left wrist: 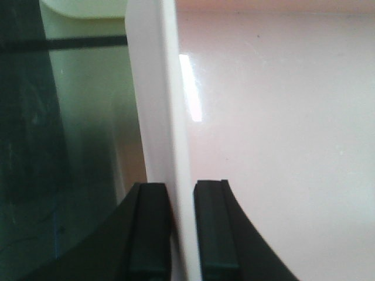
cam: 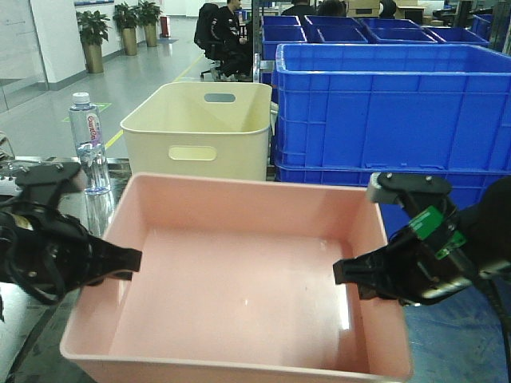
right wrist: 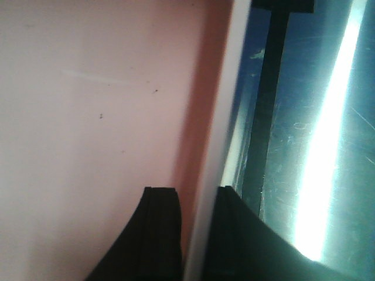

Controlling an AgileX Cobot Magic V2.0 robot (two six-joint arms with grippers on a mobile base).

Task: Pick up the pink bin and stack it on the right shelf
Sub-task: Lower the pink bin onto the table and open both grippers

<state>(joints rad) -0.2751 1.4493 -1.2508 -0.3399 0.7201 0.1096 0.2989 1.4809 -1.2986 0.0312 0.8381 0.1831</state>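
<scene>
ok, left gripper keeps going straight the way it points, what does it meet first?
The pink bin. The left gripper straddles the bin's left wall, so going on it would likely just seat deeper over that rim. Depth beyond that is unclear.

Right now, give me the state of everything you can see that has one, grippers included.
pink bin: upright, empty, held by both side walls.
left gripper: shut on the bin's left wall.
right gripper: shut on the bin's right wall.
cream bin: upright, nothing visible inside.
water bottle: upright, capped.
blue crates: stacked, upright.
</scene>
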